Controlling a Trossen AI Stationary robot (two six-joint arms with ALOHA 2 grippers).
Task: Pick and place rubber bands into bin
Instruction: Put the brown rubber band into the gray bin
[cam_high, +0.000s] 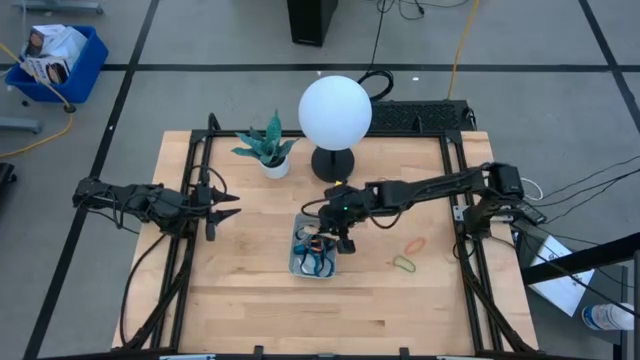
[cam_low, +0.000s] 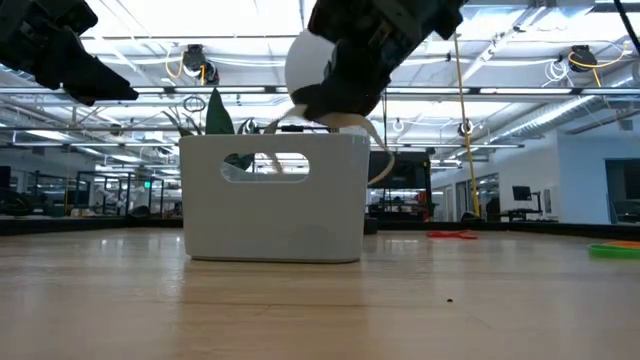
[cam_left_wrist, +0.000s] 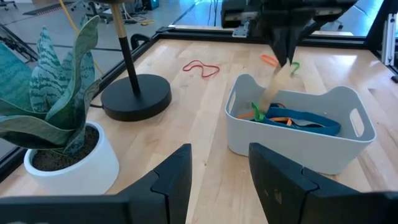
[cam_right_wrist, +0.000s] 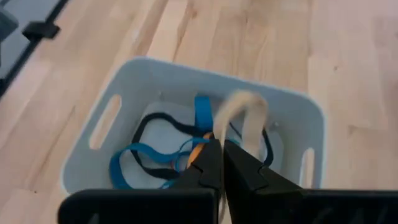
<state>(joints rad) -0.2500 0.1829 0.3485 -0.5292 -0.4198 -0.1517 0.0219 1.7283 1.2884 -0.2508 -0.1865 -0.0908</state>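
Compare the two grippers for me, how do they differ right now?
The right gripper hangs over the bin, shut on a pale rubber band dangling into it. The left gripper waits open and empty at the table's left side, away from the bin. Both have dark fingers.

The bin (cam_low: 275, 197) hides its rubber bands in the low view.
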